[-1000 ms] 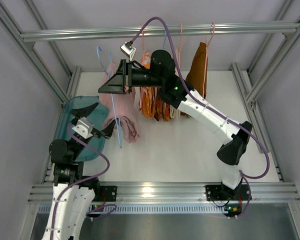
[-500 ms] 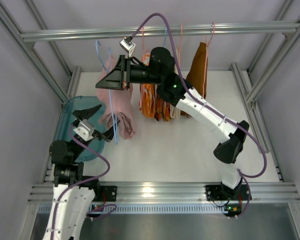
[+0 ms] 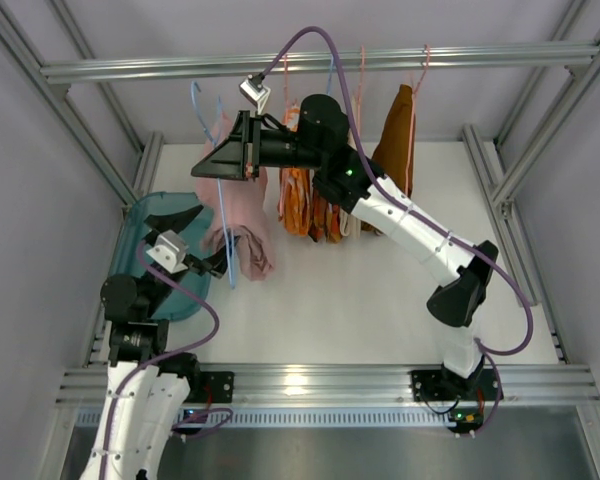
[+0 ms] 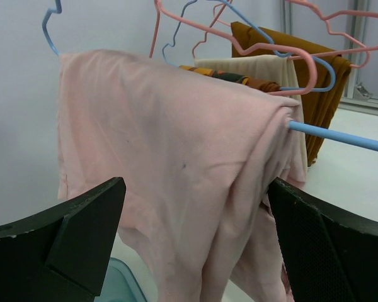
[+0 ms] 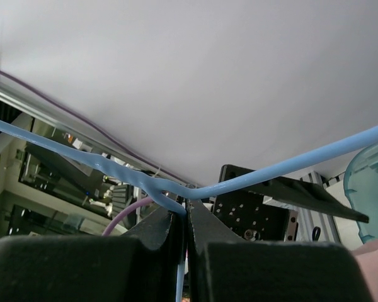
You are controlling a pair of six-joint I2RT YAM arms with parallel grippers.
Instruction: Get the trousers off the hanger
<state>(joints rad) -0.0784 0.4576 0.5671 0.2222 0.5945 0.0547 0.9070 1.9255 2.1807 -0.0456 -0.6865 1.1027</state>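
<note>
Right pincer [image 5: 184,217]: you are clamping it on the blue hanger [image 5: 283,165].
Pink trousers [image 4: 176,176]: hanging draped over that hanger.
Left pincer [image 3: 195,240]: you are holding it wide, facing them.

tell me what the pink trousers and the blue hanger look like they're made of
The pink trousers: soft cloth, matte, probably a cotton-like knit; it drapes over the bar and bunches in soft folds. The blue hanger: thin smooth rod with a slight sheen, bent into curves; plastic or coated wire, the look leaves that open.
</note>
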